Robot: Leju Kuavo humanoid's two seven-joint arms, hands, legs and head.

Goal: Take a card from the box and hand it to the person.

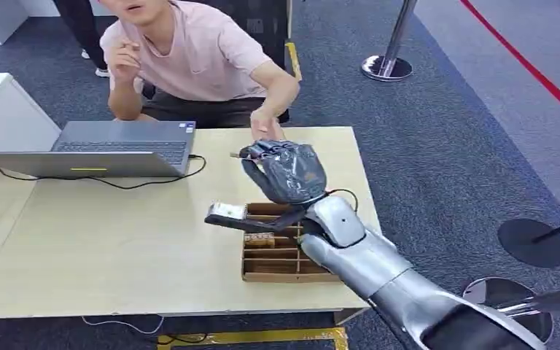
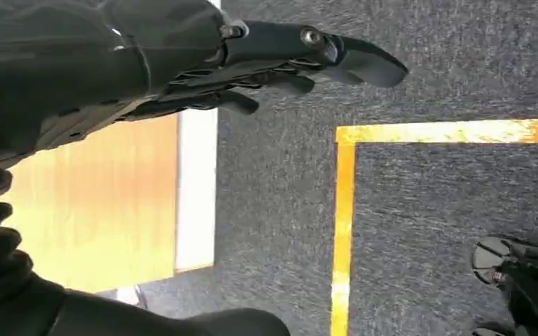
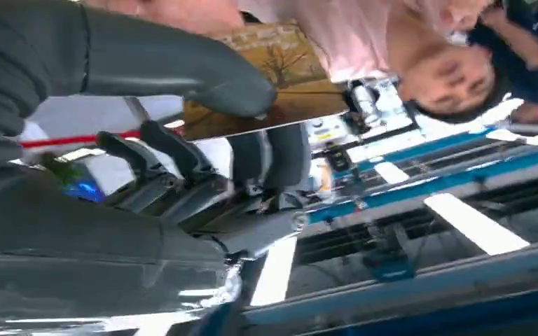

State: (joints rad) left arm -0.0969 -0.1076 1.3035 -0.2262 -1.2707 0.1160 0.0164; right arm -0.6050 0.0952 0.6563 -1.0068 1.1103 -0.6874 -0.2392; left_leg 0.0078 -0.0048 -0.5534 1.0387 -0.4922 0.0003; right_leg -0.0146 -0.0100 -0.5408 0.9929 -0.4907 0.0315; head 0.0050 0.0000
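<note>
Pale wood forms the table (image 1: 117,248) seen in the head view, set on dark grey carpet (image 1: 445,131). An open grey laptop (image 1: 109,149) stands at its far left with a black cable (image 1: 127,182) trailing from it. Near the right edge lies a brown cardboard box (image 1: 281,255) divided into slots. The right hand (image 1: 284,171) is raised above the box, and a card (image 1: 236,155) is seen edge-on at its fingertips. A person in a pink shirt (image 1: 197,55) sits behind the table, and the person's hand (image 1: 265,127) is reached down just beside the robot's fingers. A chrome stanchion (image 1: 390,58) stands on the carpet beyond, and a red barrier belt is stretched above the lighter floor at far right.

In the left wrist view, the left hand (image 2: 252,63) is shown above grey carpet with its fingers stretched out close together and nothing held. A yellow tape line (image 2: 343,210) is marked on the carpet, beside a wooden panel (image 2: 105,203) with a white edge.

In the right wrist view, the card, printed with a brown tree picture, is pinched between the thick grey thumb (image 3: 182,70) and the darker fingers (image 3: 273,157). The person's pink shirt is seen just past it, with blue beams (image 3: 427,182) and strip lights (image 3: 473,224) beyond.
</note>
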